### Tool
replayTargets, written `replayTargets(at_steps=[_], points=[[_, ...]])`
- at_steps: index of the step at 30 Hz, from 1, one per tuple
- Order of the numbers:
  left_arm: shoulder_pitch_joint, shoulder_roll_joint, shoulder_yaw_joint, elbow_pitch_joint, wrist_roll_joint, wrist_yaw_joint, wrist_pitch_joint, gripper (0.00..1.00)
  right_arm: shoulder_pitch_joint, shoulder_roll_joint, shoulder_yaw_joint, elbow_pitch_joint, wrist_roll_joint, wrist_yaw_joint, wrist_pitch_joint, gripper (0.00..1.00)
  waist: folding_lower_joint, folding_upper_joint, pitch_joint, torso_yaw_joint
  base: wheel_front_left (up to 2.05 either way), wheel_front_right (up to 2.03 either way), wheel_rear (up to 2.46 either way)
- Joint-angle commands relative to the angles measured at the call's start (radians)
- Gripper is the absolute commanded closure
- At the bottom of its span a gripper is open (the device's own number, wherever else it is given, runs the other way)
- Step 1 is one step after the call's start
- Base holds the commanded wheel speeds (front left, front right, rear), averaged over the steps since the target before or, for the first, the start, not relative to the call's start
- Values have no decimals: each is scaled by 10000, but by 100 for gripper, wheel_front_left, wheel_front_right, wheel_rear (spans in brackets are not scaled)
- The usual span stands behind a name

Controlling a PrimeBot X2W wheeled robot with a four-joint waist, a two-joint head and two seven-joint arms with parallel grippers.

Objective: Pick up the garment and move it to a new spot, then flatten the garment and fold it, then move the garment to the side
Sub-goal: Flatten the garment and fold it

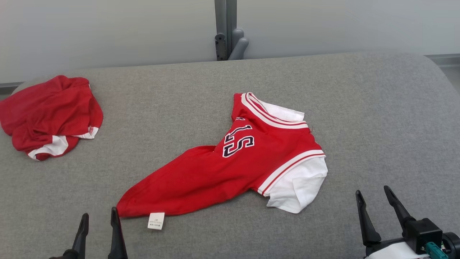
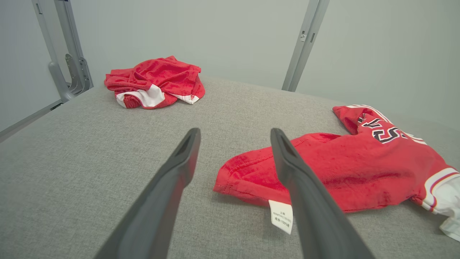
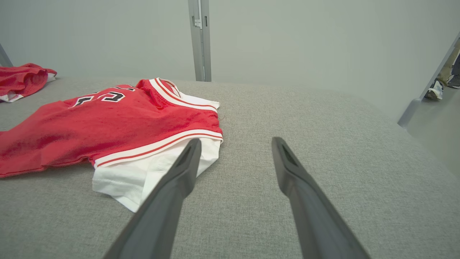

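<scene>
You can read two big black characters edged in white, apparently "LS", on the chest of the red jersey lying near the middle of the grey padded surface. A white tag at its hem, toward the near edge, carries tiny print. In the left wrist view you can just make out "100%" on the bottom line; the rest is too small.

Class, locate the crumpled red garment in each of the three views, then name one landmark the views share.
Head view: crumpled red garment at the far left, on the grey surface.
Left wrist view: upper left, near the surface's far edge.
Right wrist view: upper left edge, partly cut off.
Shared landmark: the spread-out red jersey with white sleeves.
</scene>
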Motion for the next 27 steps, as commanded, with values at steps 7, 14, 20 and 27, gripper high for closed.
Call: replayTargets(at_steps=[7,14,20,27], points=[[-572,38,-258,-164,753,-59,-1,0,-516,-49,283,-59,-402,-7,-1,0,0,0,364,-137,0,0,0],[-1068,38,-847,695,915,-79,-1,0,-1728,-733,1584,527,-716,-8,-1,0,0,0,1070,-32,0,0,0],[-1863,38,-1102,1939,1122,-137,-1,0,-3120,-1783,3357,2181,-503,-8,-1,0,0,0,1593,131,0,0,0],[-2640,37,-1270,2927,1214,68,50,0,-4588,-2502,5276,3632,-39,-9,-1,0,0,0,1967,274,0,0,0]])
